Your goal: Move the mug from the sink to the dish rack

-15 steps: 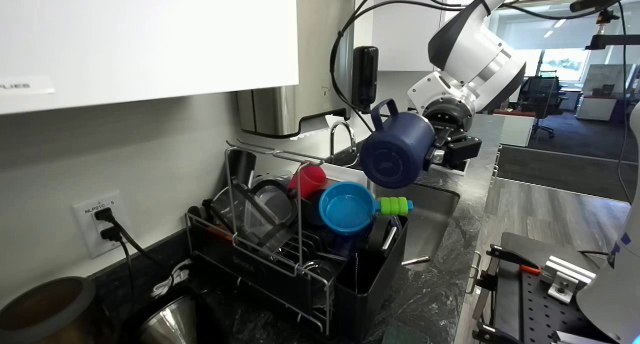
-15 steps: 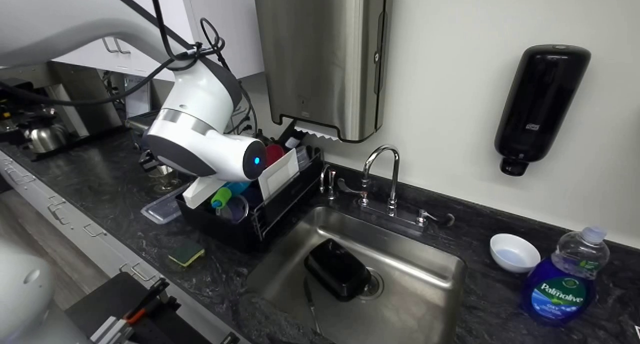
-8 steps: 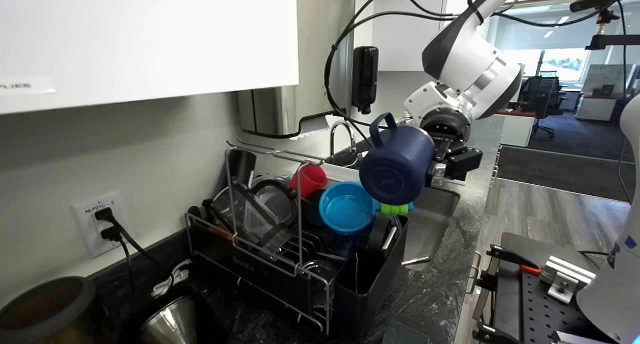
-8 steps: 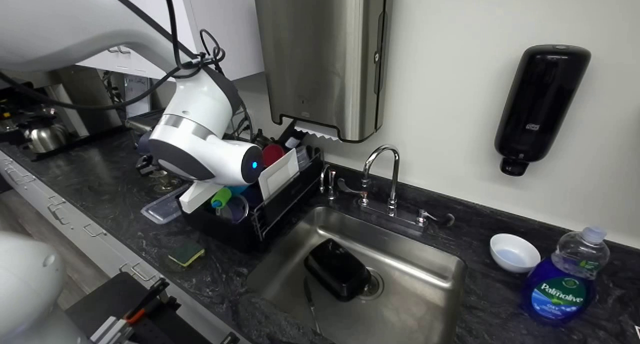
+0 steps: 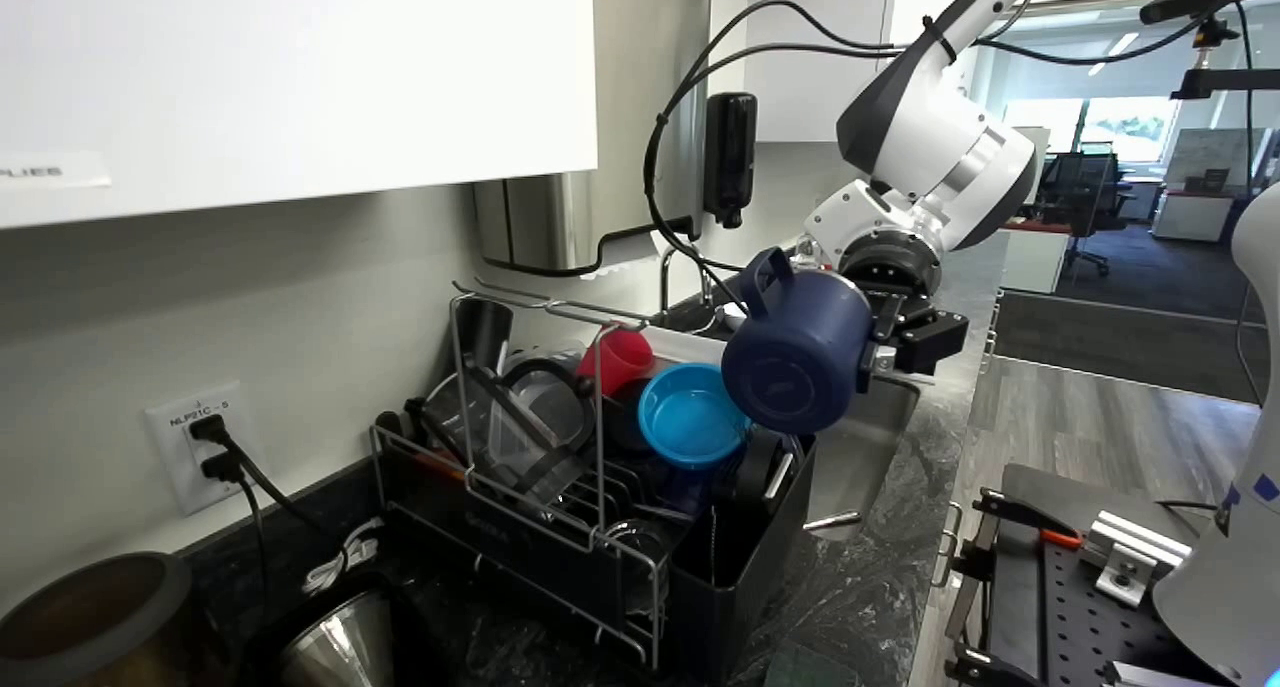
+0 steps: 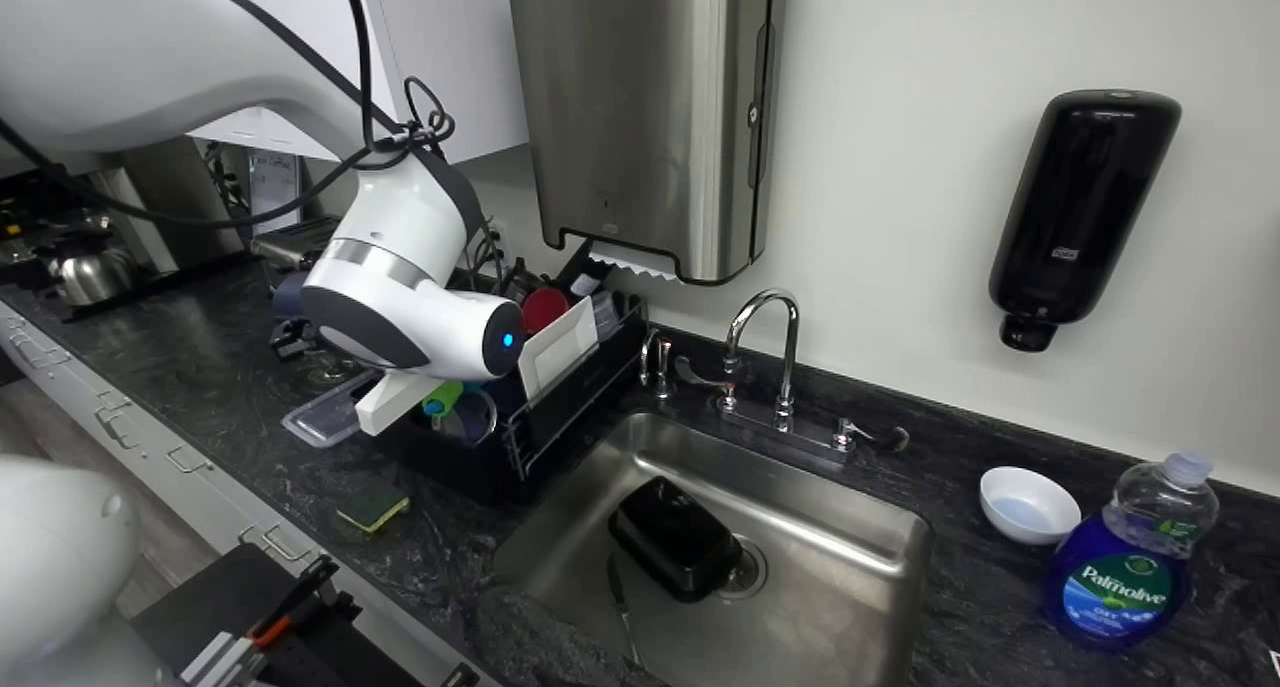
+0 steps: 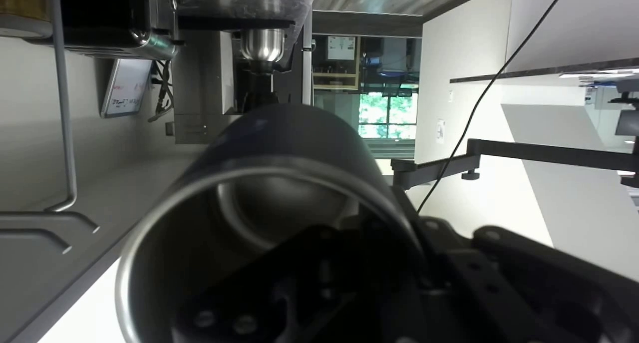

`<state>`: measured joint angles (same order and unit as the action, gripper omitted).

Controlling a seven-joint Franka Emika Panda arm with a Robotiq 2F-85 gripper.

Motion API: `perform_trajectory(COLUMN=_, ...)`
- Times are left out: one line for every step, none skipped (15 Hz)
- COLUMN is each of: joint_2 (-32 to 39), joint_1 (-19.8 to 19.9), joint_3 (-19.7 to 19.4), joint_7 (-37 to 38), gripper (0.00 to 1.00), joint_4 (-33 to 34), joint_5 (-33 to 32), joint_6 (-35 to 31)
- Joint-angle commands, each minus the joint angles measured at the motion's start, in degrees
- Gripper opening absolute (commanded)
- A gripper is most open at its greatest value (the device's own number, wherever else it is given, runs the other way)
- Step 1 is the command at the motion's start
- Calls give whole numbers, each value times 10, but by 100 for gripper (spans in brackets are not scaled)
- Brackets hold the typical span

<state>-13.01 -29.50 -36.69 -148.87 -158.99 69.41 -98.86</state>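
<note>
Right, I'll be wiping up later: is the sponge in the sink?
No, in an exterior view the sponge lies on the dark countertop, outside the sink.

An office kitchenette: sink [image 6: 800, 607], dish rack [image 5: 545, 557] and paper-towel dispenser [image 6: 650, 117], with a desk chair [image 5: 1076, 192] beyond

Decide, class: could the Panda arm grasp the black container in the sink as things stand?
Probably not yet: its end effector is shut on the navy mug. In an exterior view, nothing seems to cover the black container, so the way down looks free.
</note>
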Motion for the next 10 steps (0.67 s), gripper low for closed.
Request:
perform_trajectory(joint_2=0, joint_1=0, joint_3=0, joint_7=0, gripper=6, joint_4=0, joint_5=0, joint_6=0)
perform_trajectory(joint_2=0, joint_1=0, joint_3=0, joint_7=0, gripper=6, joint_4=0, joint_5=0, joint_6=0)
perform_trajectory(joint_2=0, joint_1=0, joint_3=0, joint_7=0, gripper=6, joint_4=0, joint_5=0, joint_6=0)
perform_trajectory(joint_2=0, joint_1=0, joint_3=0, joint_7=0, gripper=6, joint_4=0, joint_5=0, joint_6=0)
perform_trajectory(joint_2=0, joint_1=0, joint_3=0, joint_7=0, gripper=6, joint_4=0, joint_5=0, joint_6=0)
perform_trajectory(joint_2=0, joint_1=0, joint_3=0, joint_7=0, gripper=6, joint_4=0, joint_5=0, joint_6=0)
perform_trajectory(joint_2=0, joint_1=0, joint_3=0, joint_7=0, gripper=6, joint_4=0, joint_5=0, joint_6=0)
perform_trajectory(joint_2=0, joint_1=0, joint_3=0, joint_7=0, gripper=6, joint_4=0, joint_5=0, joint_6=0)
perform_trajectory(joint_2=0, joint_1=0, joint_3=0, joint_7=0, gripper=2, joint_4=0, joint_5=0, joint_6=0)
perform_trajectory(joint_2=1, joint_1=-4, joint_3=0, joint_7=0, gripper=2, joint_4=2, joint_5=1, joint_6=4)
